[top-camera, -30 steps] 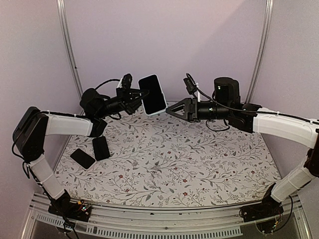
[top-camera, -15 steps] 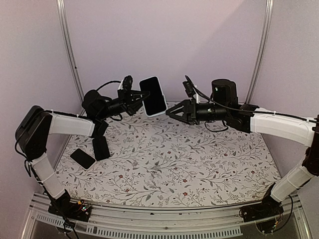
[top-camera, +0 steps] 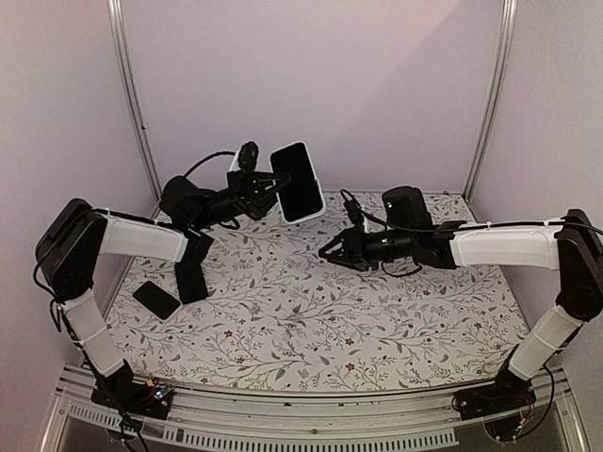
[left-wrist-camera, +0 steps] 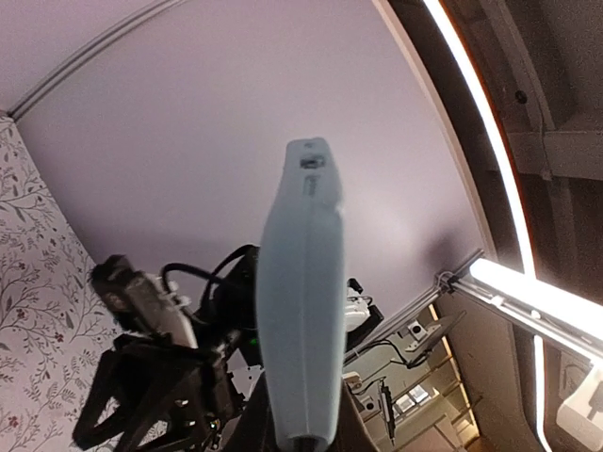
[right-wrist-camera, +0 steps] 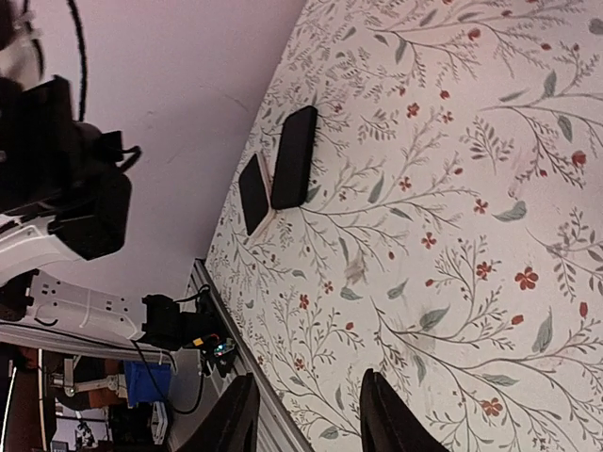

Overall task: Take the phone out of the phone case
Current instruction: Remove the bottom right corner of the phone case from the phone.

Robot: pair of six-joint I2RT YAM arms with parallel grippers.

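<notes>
The phone (top-camera: 296, 179), black screen facing the camera, sits in a pale phone case (top-camera: 312, 214) held up in the air at the back of the table. My left gripper (top-camera: 268, 186) is shut on the case's left edge. In the left wrist view the pale blue case (left-wrist-camera: 301, 292) is edge-on, rising from between the dark fingers at the bottom of the frame. My right gripper (top-camera: 331, 252) hangs low over the table, below and to the right of the phone. It is open with nothing between its fingers (right-wrist-camera: 385, 415); the right wrist view shows only tablecloth in the gap.
Two flat dark phone-like slabs (top-camera: 155, 298) (top-camera: 191, 279) lie side by side on the floral cloth (top-camera: 311, 320) near the left edge; the right wrist view shows them too (right-wrist-camera: 294, 155) (right-wrist-camera: 252, 194). Metal posts and lilac walls close in the back.
My right arm has dropped from the phone's height down toward the table and its jaws have narrowed. The left gripper has moved the cased phone slightly to the right.
</notes>
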